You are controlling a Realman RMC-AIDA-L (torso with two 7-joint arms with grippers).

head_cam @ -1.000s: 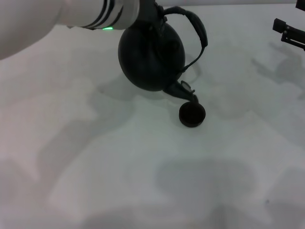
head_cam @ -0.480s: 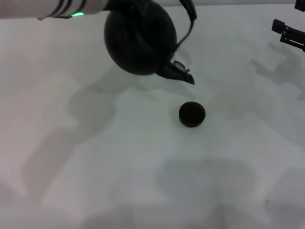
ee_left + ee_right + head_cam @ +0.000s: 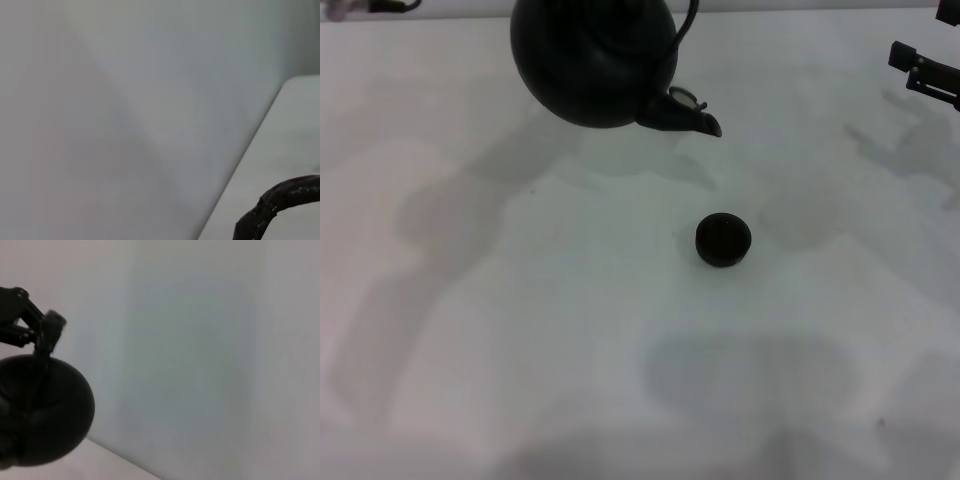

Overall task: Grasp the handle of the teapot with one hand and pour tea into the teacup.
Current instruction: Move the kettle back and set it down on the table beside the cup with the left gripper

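The black round teapot [image 3: 592, 62] hangs in the air at the far middle of the table, its short spout [image 3: 692, 117] pointing right, up and left of the teacup. The tiny black teacup [image 3: 723, 240] stands alone on the white table. Only a side strut of the handle [image 3: 688, 28] shows in the head view; a ropey piece of the handle [image 3: 282, 197] shows in the left wrist view. In the right wrist view the left gripper [image 3: 40, 332] sits on top of the teapot [image 3: 47, 412], holding the handle. The right gripper [image 3: 924, 70] is parked at the far right edge.
The white table [image 3: 570, 330] carries only soft shadows. A pale wall stands behind the table's far edge.
The teapot has risen and moved back and left, away from the teacup, with its spout coming level. The left arm has gone out of the head view. The teacup and right arm have not moved.
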